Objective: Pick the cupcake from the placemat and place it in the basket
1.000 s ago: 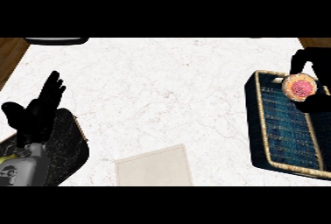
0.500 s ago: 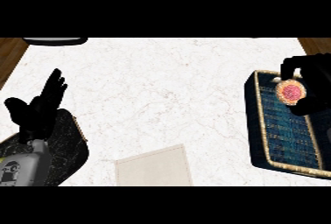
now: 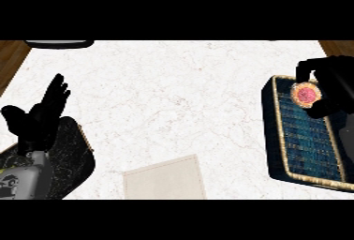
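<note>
The cupcake [image 3: 307,93], pink-topped with a pale rim, sits at the far end of the dark blue basket [image 3: 304,140] with its woven tan rim, on the counter's right side. My right hand [image 3: 332,77] is black and curls round the cupcake from above and from the right; its fingers arc over the cupcake's top left. The beige placemat [image 3: 165,179] lies at the lower middle with nothing on it. At the left edge my left hand [image 3: 38,117] rests open, fingers pointing up.
The white marble counter [image 3: 173,93] fills the middle. A dark rounded object [image 3: 59,43] pokes in at the top left. Wooden floor shows at both upper corners. A dark speckled block [image 3: 72,154] lies beside my left forearm.
My right hand with the cupcake has drifted a little toward the basket's far end and lower over it. The left hand has stayed where it was.
</note>
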